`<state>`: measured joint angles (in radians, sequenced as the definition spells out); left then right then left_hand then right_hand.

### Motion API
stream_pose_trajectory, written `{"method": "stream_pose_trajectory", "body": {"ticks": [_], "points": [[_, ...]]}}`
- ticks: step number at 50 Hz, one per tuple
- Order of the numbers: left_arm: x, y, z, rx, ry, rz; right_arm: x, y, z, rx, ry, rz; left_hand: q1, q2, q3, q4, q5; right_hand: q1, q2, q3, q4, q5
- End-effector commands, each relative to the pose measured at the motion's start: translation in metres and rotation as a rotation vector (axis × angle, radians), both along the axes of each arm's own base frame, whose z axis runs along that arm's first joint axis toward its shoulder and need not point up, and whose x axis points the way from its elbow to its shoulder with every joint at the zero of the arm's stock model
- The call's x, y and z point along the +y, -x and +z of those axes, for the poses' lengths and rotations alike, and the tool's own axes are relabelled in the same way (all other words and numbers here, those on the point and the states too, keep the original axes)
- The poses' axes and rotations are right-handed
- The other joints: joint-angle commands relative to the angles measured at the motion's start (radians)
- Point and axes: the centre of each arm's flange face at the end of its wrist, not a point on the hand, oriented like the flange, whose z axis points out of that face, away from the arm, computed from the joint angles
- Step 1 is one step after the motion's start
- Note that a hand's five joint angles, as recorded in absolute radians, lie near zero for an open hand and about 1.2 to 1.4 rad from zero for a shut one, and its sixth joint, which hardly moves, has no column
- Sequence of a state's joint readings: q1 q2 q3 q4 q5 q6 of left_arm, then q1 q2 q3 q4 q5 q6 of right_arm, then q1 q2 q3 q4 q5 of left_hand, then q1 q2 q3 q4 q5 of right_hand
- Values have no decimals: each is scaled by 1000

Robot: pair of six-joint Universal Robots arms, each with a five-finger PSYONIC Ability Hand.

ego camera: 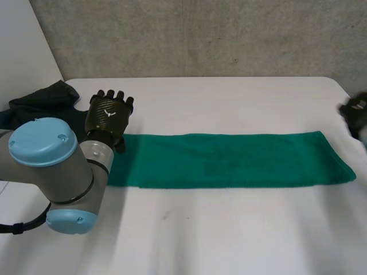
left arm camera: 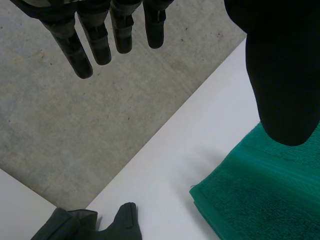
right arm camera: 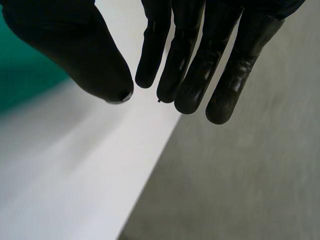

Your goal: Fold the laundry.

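Observation:
A green towel (ego camera: 229, 160), folded into a long strip, lies flat across the white table (ego camera: 229, 103). My left hand (ego camera: 109, 114) hovers open at the strip's left end, fingers straight and holding nothing. In the left wrist view, the left hand (left arm camera: 282, 75) is above the towel's corner (left arm camera: 260, 195), with its thumb over the cloth. My right hand (ego camera: 356, 114) is off the towel's right end, near the table's right edge. From the right wrist, the right hand (right arm camera: 195, 55) shows open with straight fingers, beside the towel (right arm camera: 20, 75) and clear of it.
A dark garment (ego camera: 40, 100) lies bunched at the table's back left corner and is also in the left wrist view as the dark garment (left arm camera: 100, 225). Grey concrete floor (right arm camera: 250, 175) lies beyond the table's right edge. Bare table (ego camera: 200, 229) stretches in front of the towel.

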<state>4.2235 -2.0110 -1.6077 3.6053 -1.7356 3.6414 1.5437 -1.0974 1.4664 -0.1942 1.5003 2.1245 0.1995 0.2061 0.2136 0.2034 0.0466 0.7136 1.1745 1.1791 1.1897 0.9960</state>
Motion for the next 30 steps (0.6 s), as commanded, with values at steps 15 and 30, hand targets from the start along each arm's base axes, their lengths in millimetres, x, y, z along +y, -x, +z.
{"method": "stream_pose_trajectory", "body": {"ticks": [15,30], "points": [[5,-2,5,15,1,-1,35,4,-28,-507,-292,124,-25,-32,-39,-29,-47,-362,-823,-827,-838,-819],[8,0,0,24,-15,-22,27,19,-61,-464,-356,114,-25,-32,-39,-29,-47,-106,-567,-572,-582,-563]]}}
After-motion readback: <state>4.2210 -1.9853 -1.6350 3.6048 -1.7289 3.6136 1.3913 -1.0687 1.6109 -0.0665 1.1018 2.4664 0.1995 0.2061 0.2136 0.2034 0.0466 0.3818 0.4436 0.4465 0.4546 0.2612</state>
